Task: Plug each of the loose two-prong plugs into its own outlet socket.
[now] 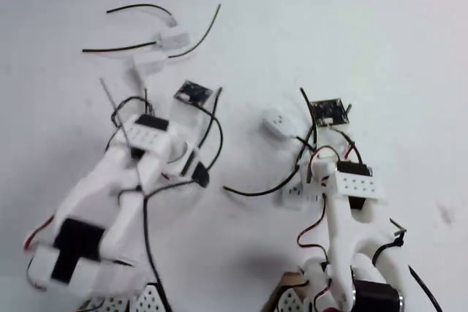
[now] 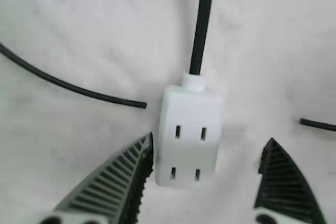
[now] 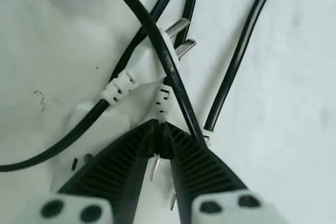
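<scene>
No text, number or sign can be read. On the white outlet block only slots are seen; print on the dark circuit board cannot be made out.

Glossy white plastic socket, matt black cable

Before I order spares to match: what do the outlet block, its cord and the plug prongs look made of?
Outlet block: smooth white moulded plastic, judging by its rounded edges and soft sheen. Cord: a black flexible jacket, probably rubber or PVC, with an even matte surface. Plug prongs: bare metal, flat silvery blades with bright glints; I cannot tell which alloy.
</scene>
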`<state>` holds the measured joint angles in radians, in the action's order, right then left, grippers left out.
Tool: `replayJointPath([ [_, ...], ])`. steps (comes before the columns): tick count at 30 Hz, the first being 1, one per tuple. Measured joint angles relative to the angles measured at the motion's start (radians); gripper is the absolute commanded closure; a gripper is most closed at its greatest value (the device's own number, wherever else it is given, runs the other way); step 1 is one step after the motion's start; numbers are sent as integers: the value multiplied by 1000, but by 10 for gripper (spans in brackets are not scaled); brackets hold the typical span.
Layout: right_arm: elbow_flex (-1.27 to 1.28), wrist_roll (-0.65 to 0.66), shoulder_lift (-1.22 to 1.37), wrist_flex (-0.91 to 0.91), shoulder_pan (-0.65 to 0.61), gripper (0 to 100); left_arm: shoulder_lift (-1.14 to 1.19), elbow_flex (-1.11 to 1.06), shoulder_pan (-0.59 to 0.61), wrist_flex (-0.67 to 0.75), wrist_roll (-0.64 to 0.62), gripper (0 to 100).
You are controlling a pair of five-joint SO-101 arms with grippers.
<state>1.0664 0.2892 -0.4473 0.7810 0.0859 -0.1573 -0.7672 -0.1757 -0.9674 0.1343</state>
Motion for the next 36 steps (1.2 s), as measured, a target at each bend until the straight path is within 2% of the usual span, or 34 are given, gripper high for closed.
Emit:
replayJointPath([
  [6, -147, 6, 0, 146, 5, 974, -474, -321, 0, 72, -2, 679],
  [12, -381, 6, 0, 281, 48, 818, -928, -566, 0, 74, -2, 679],
  [16, -450, -37, 2, 305, 28, 794, -1109, -660, 0, 86, -2, 682],
  [23, -451, -236, 69, 301, -155, 794, -1185, -680, 0, 87, 18, 683],
  [28, -451, -255, 230, 259, -109, 794, -1185, -680, 0, 87, 21, 683],
  [30, -451, -236, 298, 259, -69, 794, -1185, -680, 0, 87, 21, 683],
  [34, -489, -75, 411, 304, -69, 800, -1185, -680, 0, 87, 21, 683],
  [36, -532, -21, 451, 336, -68, 844, -1185, -680, 0, 87, 21, 683],
])
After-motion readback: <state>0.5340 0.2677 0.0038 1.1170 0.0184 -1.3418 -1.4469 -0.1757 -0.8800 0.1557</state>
